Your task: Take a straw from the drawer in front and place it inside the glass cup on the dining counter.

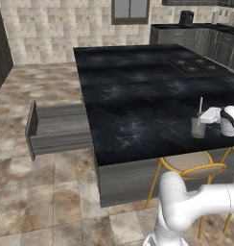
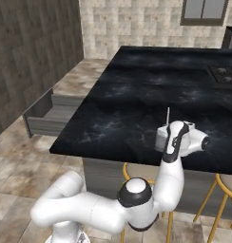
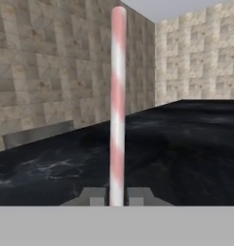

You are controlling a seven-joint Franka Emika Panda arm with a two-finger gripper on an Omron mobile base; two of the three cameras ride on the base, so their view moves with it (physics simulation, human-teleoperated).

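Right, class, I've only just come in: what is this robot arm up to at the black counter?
The robot's hand is shut on a pink-and-white striped straw, holding it upright. In the left base view the straw stands at the glass cup, near the edge of the dining counter; whether its lower end is already inside the cup is hard to tell. Off to the side, the grey drawer stands pulled open.

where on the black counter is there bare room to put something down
Most of the counter is bare: the whole stretch between the drawer side and the cooktop. It is crowded at the near edge by the stools, where the tool holds the straw over the cup.
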